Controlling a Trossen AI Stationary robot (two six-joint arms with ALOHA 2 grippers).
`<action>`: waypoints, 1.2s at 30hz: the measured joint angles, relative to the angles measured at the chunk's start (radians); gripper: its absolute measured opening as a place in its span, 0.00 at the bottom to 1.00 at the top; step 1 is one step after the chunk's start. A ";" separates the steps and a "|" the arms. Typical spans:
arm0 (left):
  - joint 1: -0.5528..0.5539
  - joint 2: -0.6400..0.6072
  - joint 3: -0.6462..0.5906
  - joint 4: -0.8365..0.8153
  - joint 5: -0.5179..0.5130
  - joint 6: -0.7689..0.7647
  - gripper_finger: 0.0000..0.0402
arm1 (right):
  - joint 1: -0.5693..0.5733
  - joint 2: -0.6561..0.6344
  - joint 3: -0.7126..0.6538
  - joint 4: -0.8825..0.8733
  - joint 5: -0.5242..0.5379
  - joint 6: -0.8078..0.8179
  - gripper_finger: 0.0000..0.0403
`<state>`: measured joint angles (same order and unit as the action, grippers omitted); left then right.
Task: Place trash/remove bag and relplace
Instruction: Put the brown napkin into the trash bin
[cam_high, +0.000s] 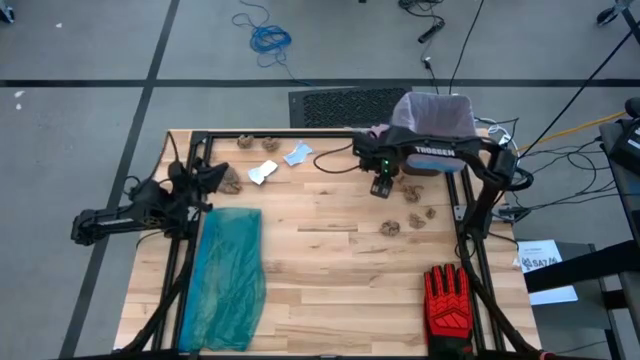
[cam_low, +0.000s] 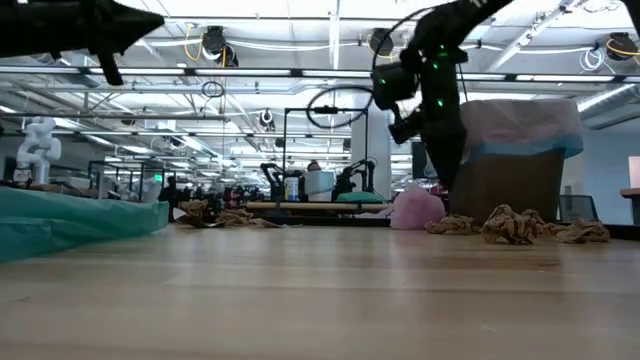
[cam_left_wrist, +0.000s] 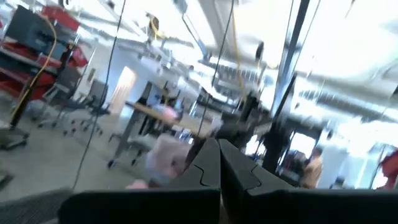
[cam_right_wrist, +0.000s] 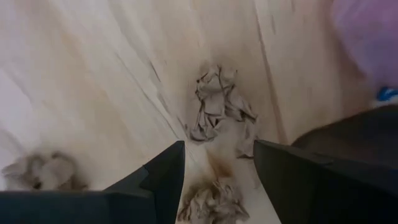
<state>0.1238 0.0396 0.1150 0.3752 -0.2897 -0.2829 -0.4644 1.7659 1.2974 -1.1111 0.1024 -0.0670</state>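
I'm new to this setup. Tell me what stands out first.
The teal bag sprawls along the table's left side, and a red glove lies at the near right corner. At the far right, the right pincer hangs open above brown paper wads beside the bin with its pinkish liner. The left arm is moving at the left edge, its pincer shut.

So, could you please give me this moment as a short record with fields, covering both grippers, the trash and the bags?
right gripper: open, empty, above brown paper wads near the bin
left gripper: shut, empty, moving at the table's left side
brown paper wads: loose on the table, none picked up yet
white and blue scraps: lying near the far edge
bin: at the far right corner, lined with the pinkish bag
teal bag: flat on the left
glove: near right corner
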 joint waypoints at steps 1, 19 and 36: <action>0.000 0.000 0.000 0.022 0.000 0.003 0.00 | 0.000 -0.001 -0.024 0.023 0.002 0.002 0.45; 0.000 0.000 0.000 0.093 -0.020 0.000 0.00 | 0.040 -0.004 -0.281 0.332 -0.020 0.199 0.31; 0.000 0.000 0.000 0.212 -0.098 0.001 0.00 | 0.133 -0.001 0.368 0.216 -0.166 0.210 0.01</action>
<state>0.1238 0.0395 0.1150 0.5872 -0.3877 -0.2817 -0.3309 1.7653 1.6651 -0.8948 -0.0631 0.1432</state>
